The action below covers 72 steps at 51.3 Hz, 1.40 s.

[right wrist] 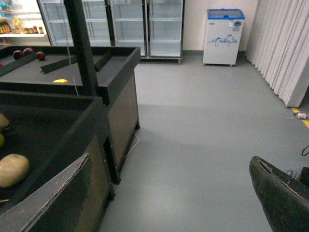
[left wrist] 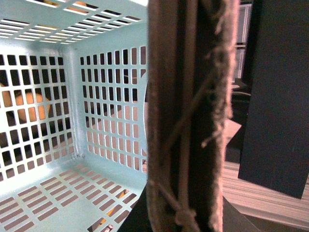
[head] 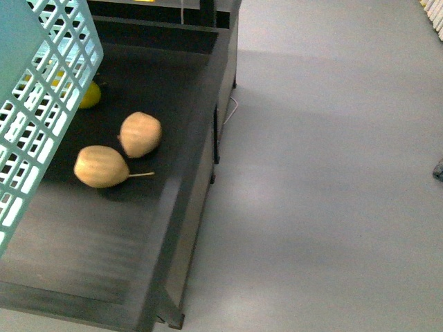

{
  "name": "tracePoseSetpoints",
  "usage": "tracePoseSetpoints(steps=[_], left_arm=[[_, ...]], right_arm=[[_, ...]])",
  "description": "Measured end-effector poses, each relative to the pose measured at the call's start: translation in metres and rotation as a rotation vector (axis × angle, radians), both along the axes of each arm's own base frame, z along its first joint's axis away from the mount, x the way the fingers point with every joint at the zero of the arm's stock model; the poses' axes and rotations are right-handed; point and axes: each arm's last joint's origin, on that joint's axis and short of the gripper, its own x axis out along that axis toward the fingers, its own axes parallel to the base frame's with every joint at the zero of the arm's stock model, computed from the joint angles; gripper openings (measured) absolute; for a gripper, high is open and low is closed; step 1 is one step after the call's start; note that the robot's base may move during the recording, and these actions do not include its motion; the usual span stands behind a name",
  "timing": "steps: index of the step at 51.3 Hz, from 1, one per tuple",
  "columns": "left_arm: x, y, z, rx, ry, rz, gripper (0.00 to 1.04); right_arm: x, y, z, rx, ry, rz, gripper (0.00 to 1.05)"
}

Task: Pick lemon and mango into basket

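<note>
A smooth grey floor [head: 332, 173] spreads right of a black raised-rim worktop [head: 104, 235]. Far off stand tall glass-door refrigerators [right wrist: 145, 24] and a white chest freezer with a blue lid [right wrist: 223, 36]; pale pleated curtains [right wrist: 282, 48] hang right.

two tan fruits [head: 101, 167] [head: 140, 134], one basket [head: 17, 41]

Soft, even indoor light throws faint shadows across the floor [head: 332, 173]; the near basket [head: 41, 104] looks sharp.
</note>
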Motion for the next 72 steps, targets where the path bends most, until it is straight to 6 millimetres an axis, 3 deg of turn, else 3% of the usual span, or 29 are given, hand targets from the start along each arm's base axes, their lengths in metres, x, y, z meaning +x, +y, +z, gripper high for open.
tracePoseSetpoints(steps=[72], left_arm=[[0.0, -0.0001, 0.0001, -0.002, -0.001, -0.004, 0.05]], right_arm=[[-0.0001, 0.0, 0.0001, 0.0, -0.001, 0.0, 0.96]])
